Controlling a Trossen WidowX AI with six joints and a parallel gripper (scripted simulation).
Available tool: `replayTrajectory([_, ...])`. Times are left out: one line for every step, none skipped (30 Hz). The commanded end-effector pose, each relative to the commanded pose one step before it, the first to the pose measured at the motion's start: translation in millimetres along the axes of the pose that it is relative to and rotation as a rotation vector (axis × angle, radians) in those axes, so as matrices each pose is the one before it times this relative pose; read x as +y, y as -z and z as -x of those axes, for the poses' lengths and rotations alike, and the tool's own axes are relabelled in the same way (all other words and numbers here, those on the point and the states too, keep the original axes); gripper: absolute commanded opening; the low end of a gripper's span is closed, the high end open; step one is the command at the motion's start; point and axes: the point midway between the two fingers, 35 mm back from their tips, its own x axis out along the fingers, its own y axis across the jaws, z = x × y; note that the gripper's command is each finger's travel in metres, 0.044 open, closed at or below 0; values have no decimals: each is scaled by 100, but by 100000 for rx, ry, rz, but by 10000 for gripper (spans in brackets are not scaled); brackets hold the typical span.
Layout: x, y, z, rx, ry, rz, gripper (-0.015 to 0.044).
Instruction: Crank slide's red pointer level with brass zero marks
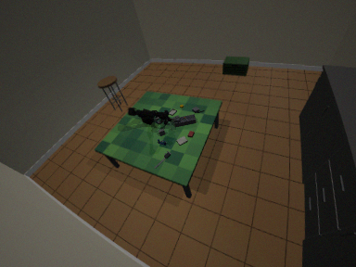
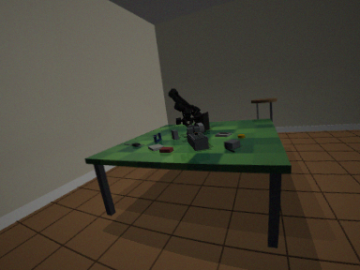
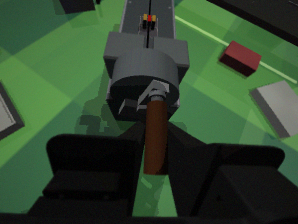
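The crank machine [image 1: 185, 120] [image 2: 198, 141] [image 3: 146, 62] lies on the green checkered bench [image 1: 134, 141] [image 2: 187, 157] [image 3: 45, 100], a long grey housing with a round drum at its crank end. A brown cylindrical handle [image 3: 156, 137] sticks out from the crank arm [image 3: 155, 92] on the drum's face. On the housing's top, a narrow dark slot runs lengthwise, and the red pointer [image 3: 149, 19] sits there between two brass marks [image 3: 145, 21]; whether it is exactly level with them is too small to tell. The tool [image 3: 152, 122] is clenched on the brown handle, its dark fingers on either side.

The machine stands in from the bench edges, with green surface showing along both its long sides. In the wrist view, the left side of the drum has a wider open stretch than the right.

To the right in that view are a red block [image 1: 191, 133] [image 2: 166, 150] [image 3: 240, 58] and a pale grey block [image 1: 182, 141] [image 2: 156, 147] [image 3: 280, 107], both apart from the housing. A blue item [image 1: 159, 142] [image 2: 159, 138] also rests on the bench. The black arm [image 1: 147, 115] [image 2: 185, 106] reaches over the bench to the crank end, taking up the space there.
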Motion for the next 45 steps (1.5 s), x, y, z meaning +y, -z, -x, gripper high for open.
replayTrajectory([-2, -16, 1, 397, -22, 337, 0])
replayTrajectory([0, 0, 0, 0, 0, 0, 0])
replayTrajectory([-11, 13, -5, 1, 0, 1, 0])
replayTrajectory([-16, 7, -3, 0, 1, 1, 0])
replayTrajectory([-21, 6, -4, 0, 1, 1, 0])
replayTrajectory([-26, 5, -4, 0, 1, 1, 0])
replayTrajectory([-29, 6, -5, 1, 2, 1, 0])
replayTrajectory([-34, 8, -7, 1, 2, 1, 0])
replayTrajectory([-38, 8, -8, 1, 2, 1, 0])
replayTrajectory([-44, 8, -9, 1, 2, 1, 0])
replayTrajectory([-47, 8, -9, 1, 3, 1, 0])
replayTrajectory([-51, 10, -11, 1, 3, 1, 0])
replayTrajectory([-52, 12, -12, 1, 3, 1, 0])
replayTrajectory([-53, 13, -15, 1, 3, 2, 0])
replayTrajectory([-58, 13, -16, 1, 3, 2, 0])
replayTrajectory([-58, 13, -17, 1, 3, 2, 0])
replayTrajectory([-56, 13, -17, 1, 3, 2, 0])
replayTrajectory([-56, 13, -18, 1, 3, 2, 0])
replayTrajectory([-56, 13, -18, 1, 3, 2, 0])
replayTrajectory([-56, 14, -19, 1, 3, 2, 0])
replayTrajectory([-57, 14, -19, 1, 3, 2, 0])
replayTrajectory([-58, 16, -20, 1, 3, 2, 0])
replayTrajectory([-60, 19, -22, 1, 4, 2, 0])
replayTrajectory([-60, 21, -24, 1, 4, 2, 0])
replayTrajectory([-61, 24, -25, 2, 4, 2, 0])
replayTrajectory([-61, 26, -27, 2, 4, 2, 0])
replayTrajectory([-61, 28, -28, 2, 4, 2, 0])
replayTrajectory([-52, 27, -27, 2, 3, 2, 0])
replayTrajectory([-51, 28, -28, 2, 3, 2, 0])
replayTrajectory([-53, 29, -29, 2, 3, 2, 0])
replayTrajectory([-52, 31, -31, 2, 3, 2, 0])
replayTrajectory([-50, 33, -33, 2, 3, 2, 0])
replayTrajectory([-47, 36, -35, 2, 3, 2, 0])
replayTrajectory([-45, 38, -36, 2, 3, 2, 0])
replayTrajectory([-42, 39, -37, 2, 3, 2, 0])
replayTrajectory([-40, 40, -38, 2, 3, 2, 0])
replayTrajectory([-37, 41, -39, 2, 3, 2, 0])
replayTrajectory([-40, 41, -40, 2, 3, 2, 0])
replayTrajectory([-44, 41, -42, 2, 3, 2, 0])
replayTrajectory([-43, 43, -44, 2, 3, 3, 0])
replayTrajectory([-42, 46, -45, 2, 3, 3, 0])
replayTrajectory([-41, 48, -47, 3, 3, 3, 0])
replayTrajectory([-41, 50, -49, 3, 3, 3, 0])
replayTrajectory([-39, 51, -51, 3, 3, 3, 0])
replayTrajectory([-38, 53, -52, 3, 3, 3, 0])
